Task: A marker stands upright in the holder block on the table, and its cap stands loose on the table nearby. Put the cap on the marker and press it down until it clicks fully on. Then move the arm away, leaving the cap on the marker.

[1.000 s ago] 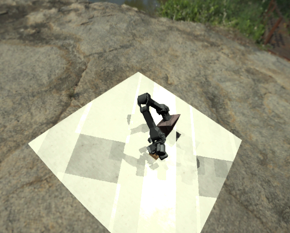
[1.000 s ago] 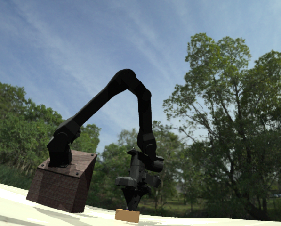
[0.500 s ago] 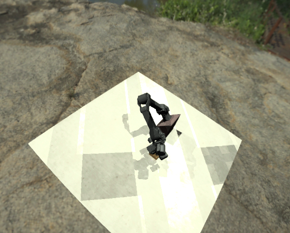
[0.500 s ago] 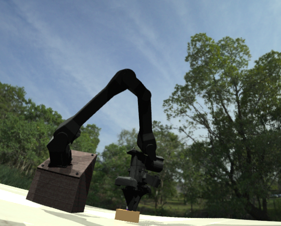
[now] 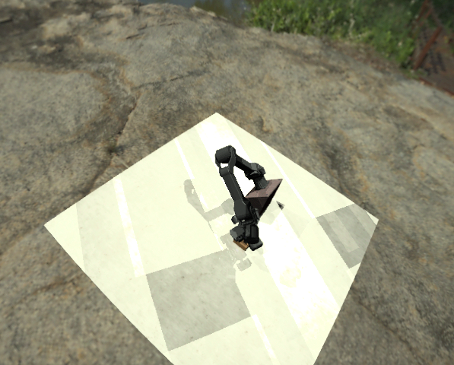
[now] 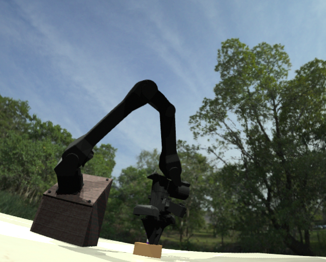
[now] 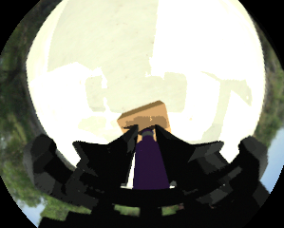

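Observation:
The tan wooden holder block [image 6: 147,249] sits on the pale table; it also shows in the top view [image 5: 240,244] and in the wrist view [image 7: 143,116]. My gripper [image 6: 153,239] points straight down right over the block, its fingertips just above the block's top. It is shut on the dark purple cap [image 7: 148,161], which stands upright between the fingers in the wrist view. A small purple bit [image 6: 147,241] shows at the fingertips just above the block. The marker itself is hidden under the cap and fingers.
The arm's dark brown wooden base block [image 6: 72,209] stands to the left of the holder in the exterior view, but above and to the right of it in the top view [image 5: 263,193]. The pale table [image 5: 211,243] ends in rocky ground on all sides.

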